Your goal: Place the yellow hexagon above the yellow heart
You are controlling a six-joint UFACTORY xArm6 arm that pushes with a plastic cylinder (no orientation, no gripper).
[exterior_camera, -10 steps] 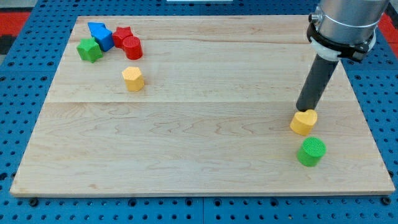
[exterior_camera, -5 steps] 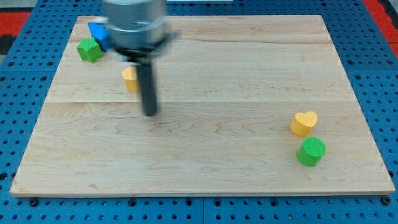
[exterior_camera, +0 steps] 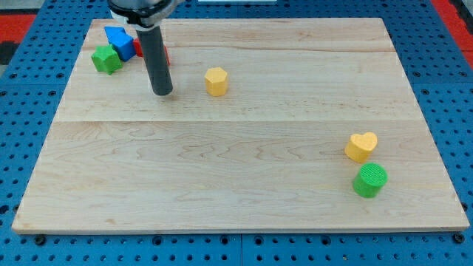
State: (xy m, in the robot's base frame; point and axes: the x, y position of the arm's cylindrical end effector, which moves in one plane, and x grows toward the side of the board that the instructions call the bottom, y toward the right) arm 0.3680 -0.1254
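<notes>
Currently: my tip (exterior_camera: 162, 93), no hand, holding nothing; yellow hexagon (exterior_camera: 216, 81) near, toward view's right; yellow heart (exterior_camera: 361, 146) far lower-right.

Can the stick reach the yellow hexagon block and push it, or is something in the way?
Probably yes. My tip stands just to the view's left of the yellow hexagon, apart from it, with only bare board between. The red, blue and green blocks sit behind the rod, not in the path.

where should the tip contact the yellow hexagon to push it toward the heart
My tip should meet the yellow hexagon low on its upper-left side wall, since the yellow heart lies toward the view's lower right. The block stands upright, apart from the others.
</notes>
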